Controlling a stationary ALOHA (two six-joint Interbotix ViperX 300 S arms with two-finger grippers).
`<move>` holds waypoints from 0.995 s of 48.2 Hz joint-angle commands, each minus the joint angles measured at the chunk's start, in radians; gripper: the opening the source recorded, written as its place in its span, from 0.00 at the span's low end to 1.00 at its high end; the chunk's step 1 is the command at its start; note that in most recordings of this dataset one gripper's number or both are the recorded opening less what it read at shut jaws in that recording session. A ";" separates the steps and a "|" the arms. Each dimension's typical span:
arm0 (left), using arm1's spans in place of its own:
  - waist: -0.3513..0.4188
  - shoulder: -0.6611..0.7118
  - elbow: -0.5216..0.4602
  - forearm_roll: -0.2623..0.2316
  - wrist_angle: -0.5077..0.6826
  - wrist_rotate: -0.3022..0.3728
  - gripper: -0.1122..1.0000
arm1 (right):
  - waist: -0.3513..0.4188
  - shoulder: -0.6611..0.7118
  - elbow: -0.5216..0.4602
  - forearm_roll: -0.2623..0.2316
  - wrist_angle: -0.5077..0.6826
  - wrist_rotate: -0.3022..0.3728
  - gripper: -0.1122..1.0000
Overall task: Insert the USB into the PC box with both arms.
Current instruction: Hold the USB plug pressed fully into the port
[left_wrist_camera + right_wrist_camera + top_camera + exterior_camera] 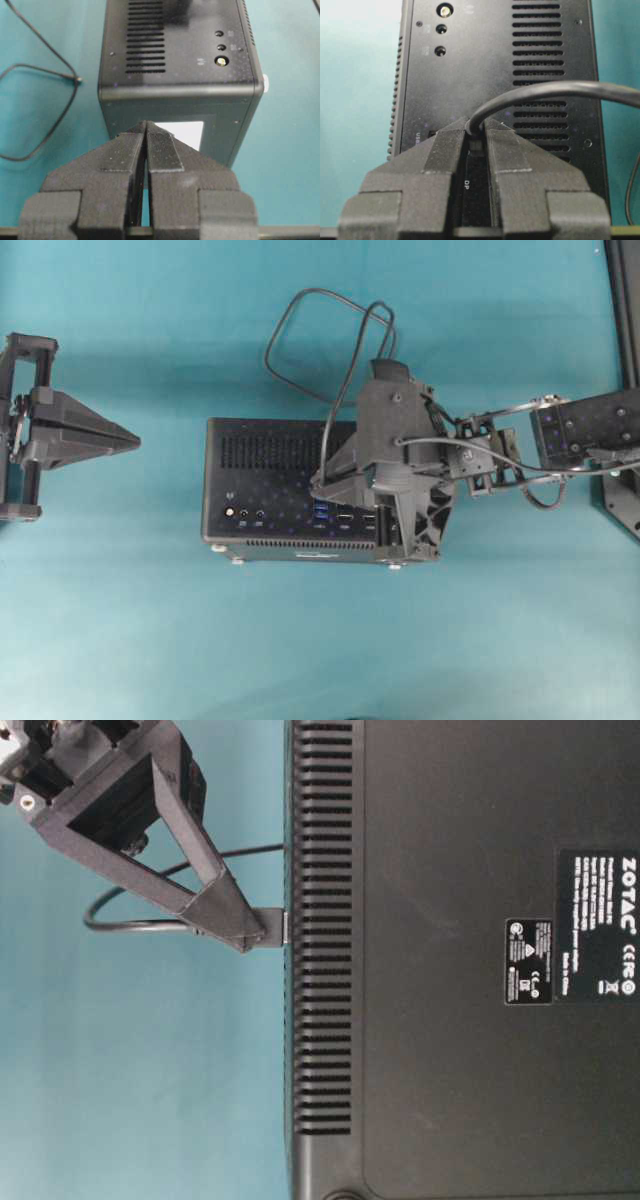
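Right gripper (476, 131) clamped on USB (476, 142) plug at PC box (270, 455) port panel. Left gripper (145, 127) closed, empty, near box's left edge; bare surface (150, 640) around.

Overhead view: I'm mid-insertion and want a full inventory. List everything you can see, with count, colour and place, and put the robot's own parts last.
PC box: one, black, mid-table, port face up.
USB: one, black cable looped on the cloth beyond the box; its plug end is pinched at the port face. The frames do not show whether it is seated.
Cloth: one, teal, covering the table.
Frame: one, black, at the right edge.
Left gripper: one, black, at the left edge, shut and holding nothing, apart from the box.
Right gripper: one, black, over the box's right end, shut on the USB plug.
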 commanded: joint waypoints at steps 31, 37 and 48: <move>-0.002 0.003 -0.008 0.002 -0.009 -0.002 0.10 | 0.017 0.006 -0.006 -0.011 0.011 0.003 0.20; -0.002 0.003 -0.006 0.002 -0.009 -0.003 0.10 | 0.031 0.008 -0.005 0.000 0.011 0.003 0.20; -0.002 0.003 -0.006 0.002 -0.009 -0.002 0.10 | 0.018 0.003 -0.009 0.000 0.008 0.003 0.21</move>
